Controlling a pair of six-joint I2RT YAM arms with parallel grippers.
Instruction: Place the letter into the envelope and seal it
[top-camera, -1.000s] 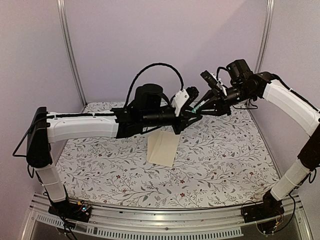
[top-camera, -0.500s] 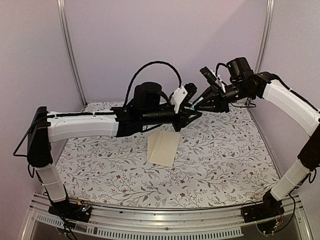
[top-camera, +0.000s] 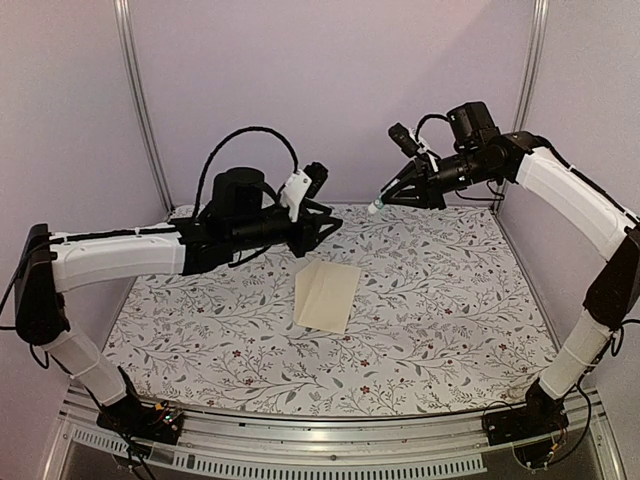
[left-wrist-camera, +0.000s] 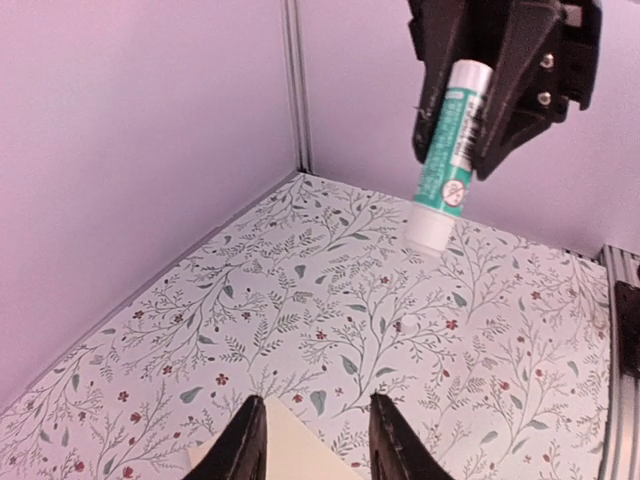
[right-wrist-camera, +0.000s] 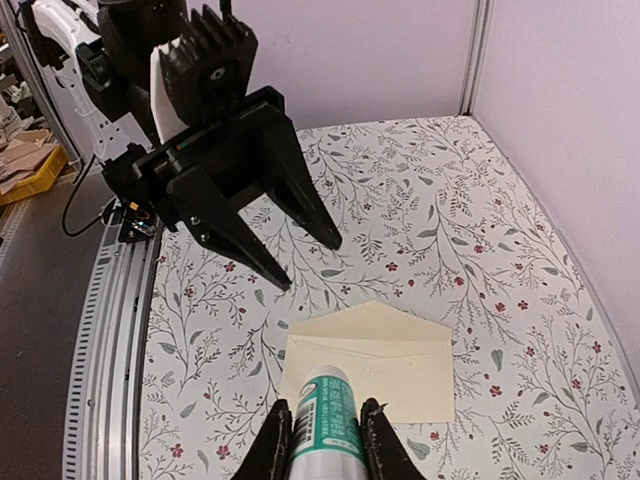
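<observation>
At the near edge, the aluminium rail (top-camera: 330, 440) carries both arm bases, and beyond it the floral cloth (top-camera: 450, 300) covers the table. The envelope (right-wrist-camera: 370, 365) lies flat near the middle of the cloth, touched by nothing. From above it is a plain, slightly tilted cream shape. The right wrist view shows its pointed flap (right-wrist-camera: 375, 318) folded open and lying flat. We cannot make out what is inside.

Past the envelope's far end, the left gripper (right-wrist-camera: 309, 263) hangs in the air with its jaws spread and nothing between them. In its own camera only the fingertips (left-wrist-camera: 248, 445) show at the bottom edge, with a corner of the envelope cut off between them.

Further back and to the right, well clear of the cloth, the right gripper (top-camera: 388, 197) is clamped on a green-and-white glue stick (left-wrist-camera: 445, 150). What looks like the stick's white cap points down and out past the fingers. The label print is too small for us to read. In the right wrist view the frame's bottom edge cuts the stick off.

Plain lilac walls (top-camera: 330, 80) close the back.
</observation>
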